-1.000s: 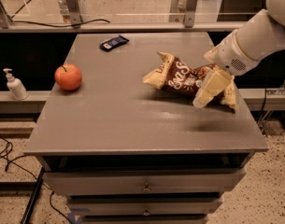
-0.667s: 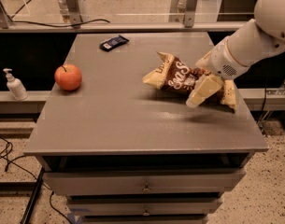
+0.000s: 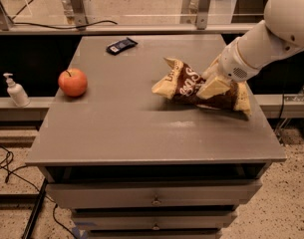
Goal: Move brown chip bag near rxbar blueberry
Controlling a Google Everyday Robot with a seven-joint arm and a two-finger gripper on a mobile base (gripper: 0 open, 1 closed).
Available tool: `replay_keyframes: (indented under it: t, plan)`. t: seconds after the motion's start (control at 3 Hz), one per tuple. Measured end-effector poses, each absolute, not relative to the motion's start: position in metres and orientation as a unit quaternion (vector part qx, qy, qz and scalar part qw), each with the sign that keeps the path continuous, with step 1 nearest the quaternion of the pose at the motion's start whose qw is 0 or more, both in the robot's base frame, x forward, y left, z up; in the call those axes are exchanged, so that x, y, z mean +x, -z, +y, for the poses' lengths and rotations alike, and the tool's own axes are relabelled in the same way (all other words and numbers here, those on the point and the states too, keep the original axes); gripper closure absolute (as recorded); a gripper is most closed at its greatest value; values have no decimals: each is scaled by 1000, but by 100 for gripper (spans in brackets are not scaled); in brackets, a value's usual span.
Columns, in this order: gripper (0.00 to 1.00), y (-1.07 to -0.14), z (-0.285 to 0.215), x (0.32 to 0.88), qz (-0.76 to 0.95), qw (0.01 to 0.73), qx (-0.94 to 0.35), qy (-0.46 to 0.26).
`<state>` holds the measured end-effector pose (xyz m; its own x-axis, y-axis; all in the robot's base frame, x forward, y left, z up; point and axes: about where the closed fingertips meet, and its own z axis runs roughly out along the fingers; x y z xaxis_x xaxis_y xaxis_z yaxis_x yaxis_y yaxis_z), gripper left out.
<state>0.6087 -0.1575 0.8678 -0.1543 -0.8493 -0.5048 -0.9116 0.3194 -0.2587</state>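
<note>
The brown chip bag (image 3: pixel 186 82) is in the camera view on the right half of the grey table (image 3: pixel 121 128). It is tilted, with a shadow under it. My gripper (image 3: pixel 212 86) comes in from the right on a white arm and is closing on the bag's middle, one cream finger (image 3: pixel 215 87) across its front. The rxbar blueberry (image 3: pixel 121 46), a small dark flat bar, lies at the table's far edge, left of centre and well away from the bag.
A red apple (image 3: pixel 73 82) sits at the table's left side. A white pump bottle (image 3: pixel 14 90) stands on a lower ledge off the left edge. Metal posts and a rail run behind the table. Drawers are below the front edge.
My gripper has shifted left along the bag, from its right end to its middle. The bag has hardly moved. The rxbar and apple are where they were.
</note>
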Motion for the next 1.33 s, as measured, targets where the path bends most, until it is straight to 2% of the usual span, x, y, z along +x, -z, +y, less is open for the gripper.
replay_keyframes:
  t: [0.33, 0.67, 1.33]
  plan:
    - [87, -896, -160, 625, 747, 312, -586, -33]
    - [100, -945, -158, 649, 727, 344, -595, -3]
    - [100, -958, -159, 650, 717, 362, -595, 7]
